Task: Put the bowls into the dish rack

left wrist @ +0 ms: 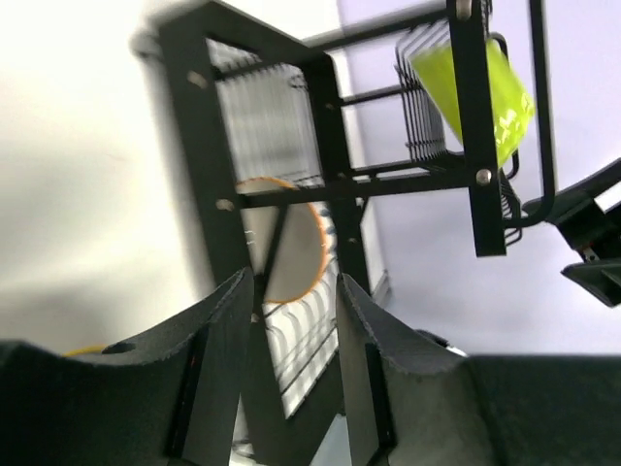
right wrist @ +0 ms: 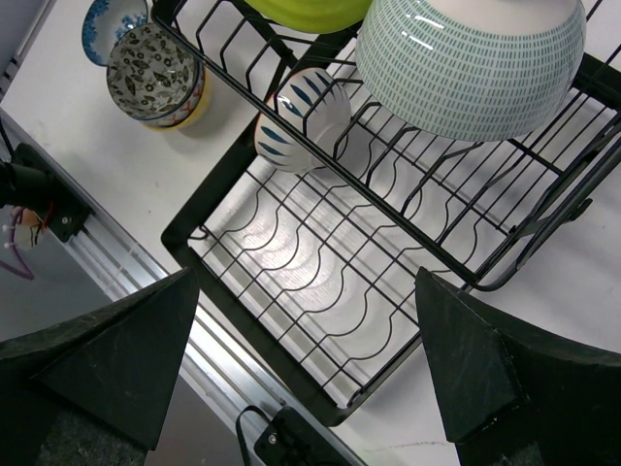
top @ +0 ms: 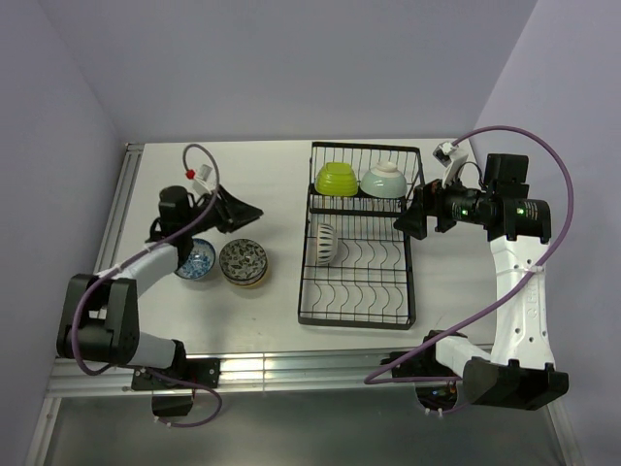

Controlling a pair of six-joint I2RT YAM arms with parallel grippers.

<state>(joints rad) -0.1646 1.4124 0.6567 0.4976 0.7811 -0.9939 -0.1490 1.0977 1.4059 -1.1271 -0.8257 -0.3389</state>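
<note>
Left gripper [top: 248, 210] partly open, empty | blue bowl [top: 200, 260] and dark patterned bowl [top: 243, 261] side by side on table [top: 277, 175] at its 6 o'clock, left arm nearer | dish rack [top: 359, 316], part-loaded, at its 3 o'clock | right gripper [top: 408, 216] wide open, empty

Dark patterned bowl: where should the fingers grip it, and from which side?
The dark patterned bowl sits upright, mouth up, on a cream bowl: probably pinch its rim from straight above, on the dish rack side, since the blue bowl crowds the other.
</note>
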